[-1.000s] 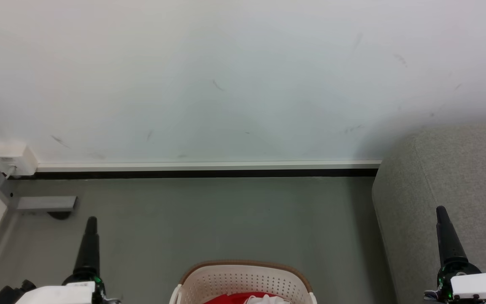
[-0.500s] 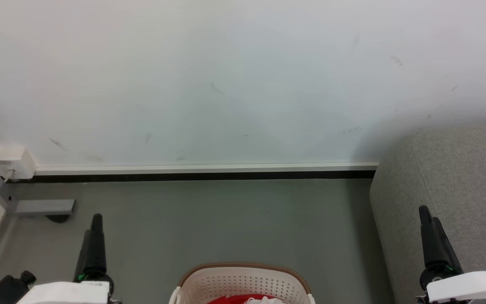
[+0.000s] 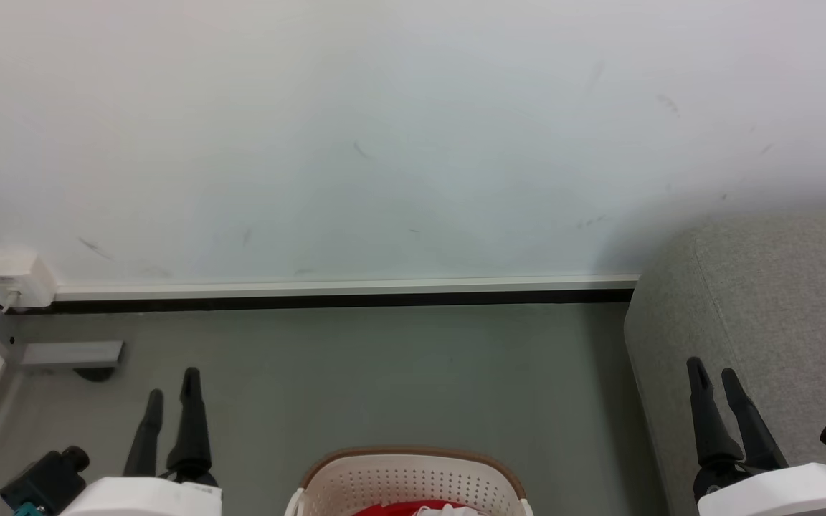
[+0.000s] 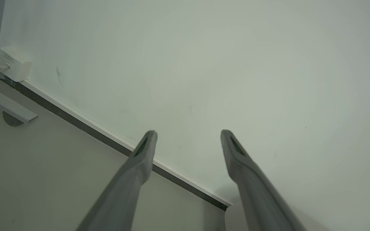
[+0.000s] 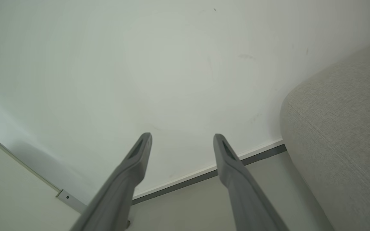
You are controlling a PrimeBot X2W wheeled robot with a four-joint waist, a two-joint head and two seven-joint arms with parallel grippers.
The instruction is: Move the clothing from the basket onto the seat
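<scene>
Both our grippers are spread wide and empty: left gripper (image 3: 172, 383) and right gripper (image 3: 710, 368) flank the basket (image 3: 413, 453). The clothing (image 3: 391, 509) sits inside it (just a red sliver showing), seat (image 3: 779, 301) off to our right. We'd bend down first, then drop 1 gripper straight in.

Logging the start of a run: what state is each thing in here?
left claw: open, empty.
right claw: open, empty.
laundry basket: upright, holding clothing.
red clothing: lying in the laundry basket, untouched.
sofa: visible part bare.
</scene>
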